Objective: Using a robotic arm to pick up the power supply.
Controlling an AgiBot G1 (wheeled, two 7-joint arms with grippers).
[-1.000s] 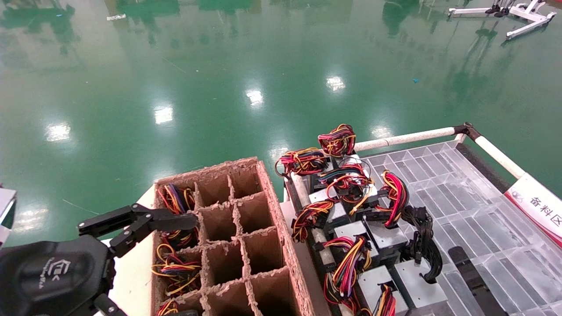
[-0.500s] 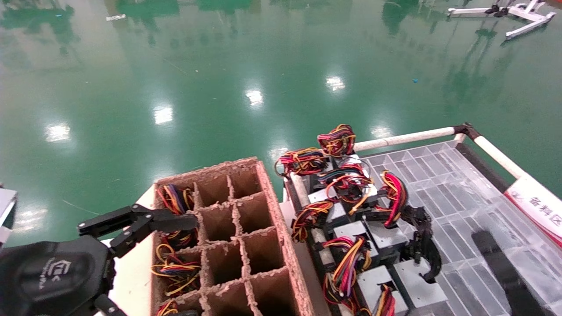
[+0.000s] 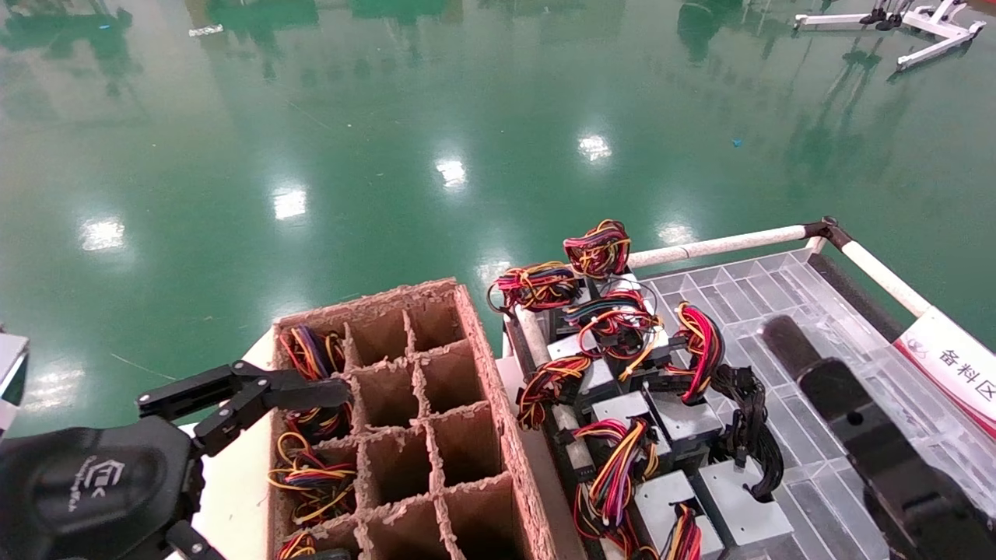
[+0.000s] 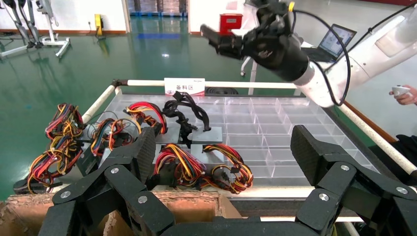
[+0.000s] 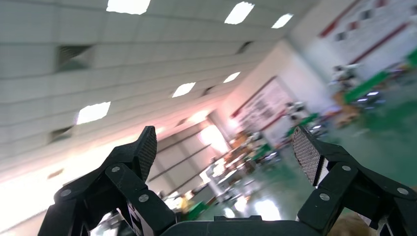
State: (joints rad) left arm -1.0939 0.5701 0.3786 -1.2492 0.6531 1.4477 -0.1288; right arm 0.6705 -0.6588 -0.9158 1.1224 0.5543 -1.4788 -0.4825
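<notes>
R gripper (image 4: 221, 42) is up in the air over the clear gridded tray (image 3: 786, 311), well above the parts, on the end of the white-shelled robotic arm (image 4: 364, 59) w/ a thin black cable along it; in the head view it shows only as a dark blurred shape at the tray's near right side (image 3: 864, 435). Its own wrist cam looks up at ceiling lights, both black fingers (image 5: 140, 152) spread wide apart w/ nothing between them. L gripper (image 3: 257, 393) is parked at the near left, by the left wall of the brown cardboard divider box (image 3: 482, 350), fingers also spread wide, holding nothing. The power supply (image 3: 739, 505) is a plain grey metal box roughly mid-tray, on the right side of the cluster, just beside the other grey boxes (image 3: 622, 408); its thick all-black cable bundle (image 3: 747, 424) rises from it and curls back over the neighbouring units. In the left wrist view the same box (image 4: 206, 133) and black cables (image 4: 184, 110) sit roughly mid-tray, w/ the R gripper well apart above. The other boxes carry red/yellow/orange wire bundles (image 3: 615, 467), clustered along the tray's left edge up to its far left corner. Several left-column cells of the divider box hold coloured wires (image 3: 311, 474); remaining cells look bare. White rail (image 3: 716, 245) runs along the tray's far edge; a white label w/ Chinese text (image 3: 953, 365) sits on the right rail. Green glossy floor (image 3: 389, 155) all around.
</notes>
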